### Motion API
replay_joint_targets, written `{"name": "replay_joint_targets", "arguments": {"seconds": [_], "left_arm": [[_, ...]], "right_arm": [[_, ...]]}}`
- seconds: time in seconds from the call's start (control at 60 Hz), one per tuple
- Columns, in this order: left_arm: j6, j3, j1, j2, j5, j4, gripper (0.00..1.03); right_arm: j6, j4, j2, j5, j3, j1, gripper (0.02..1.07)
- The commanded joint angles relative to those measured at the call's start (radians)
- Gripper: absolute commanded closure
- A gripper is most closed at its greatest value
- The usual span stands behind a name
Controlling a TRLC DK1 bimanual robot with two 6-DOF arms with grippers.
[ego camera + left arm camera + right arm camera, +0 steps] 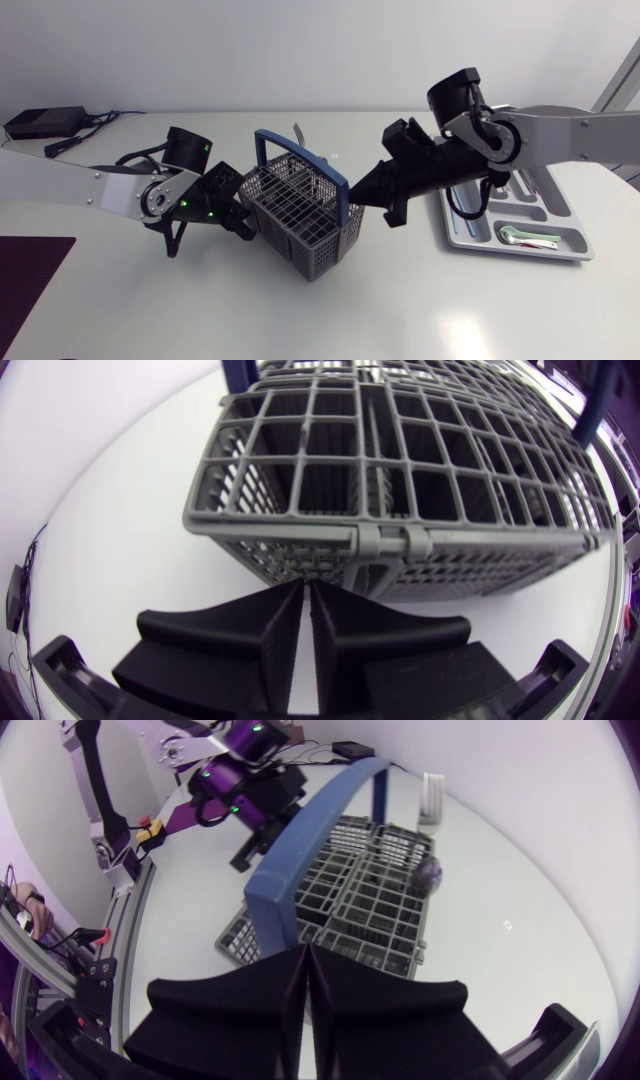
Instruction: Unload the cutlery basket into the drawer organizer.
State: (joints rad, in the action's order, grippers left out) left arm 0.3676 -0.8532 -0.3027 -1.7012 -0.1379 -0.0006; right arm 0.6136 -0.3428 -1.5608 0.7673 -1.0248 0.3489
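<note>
The grey cutlery basket point(300, 220) with its blue handle point(312, 160) stands tilted at the table's middle. A fork's tines point(298, 130) stick up behind it. My left gripper point(243, 222) sits against the basket's left wall point(400, 480), fingers point(270, 640) together with only a slit between them and nothing seen in it. My right gripper point(368, 195) hangs just right of the handle point(310, 840), shut, with nothing visible between its fingers point(350, 1010). A dark rounded utensil end point(428, 872) shows inside the basket point(370, 900). The grey drawer organizer point(565, 215) lies at the right.
A green-handled utensil and a spoon point(525, 237) lie in the organizer's front compartment. A black box with cables point(40, 122) sits at the far left corner, and a dark mat point(30, 275) lies at the front left.
</note>
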Motion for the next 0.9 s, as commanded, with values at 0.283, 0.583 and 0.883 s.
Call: {"name": "replay_joint_targets", "arguments": {"seconds": [0.283, 0.583, 0.883], "left_arm": [[0.039, -0.121, 0.088, -0.063, -0.005, 0.016, 0.89], [0.033, -0.211, 0.114, -0.161, -0.009, 0.021, 0.89], [-0.007, -0.326, 0.083, -0.236, -0.011, 0.019, 0.89]], "right_arm": [[-0.008, 0.064, 0.107, -0.076, 0.131, -0.122, 1.01], [-0.06, 0.238, -0.131, -0.192, 0.086, -0.108, 1.01], [-0.098, 0.235, -0.044, -0.183, 0.154, 0.018, 1.01]]}}
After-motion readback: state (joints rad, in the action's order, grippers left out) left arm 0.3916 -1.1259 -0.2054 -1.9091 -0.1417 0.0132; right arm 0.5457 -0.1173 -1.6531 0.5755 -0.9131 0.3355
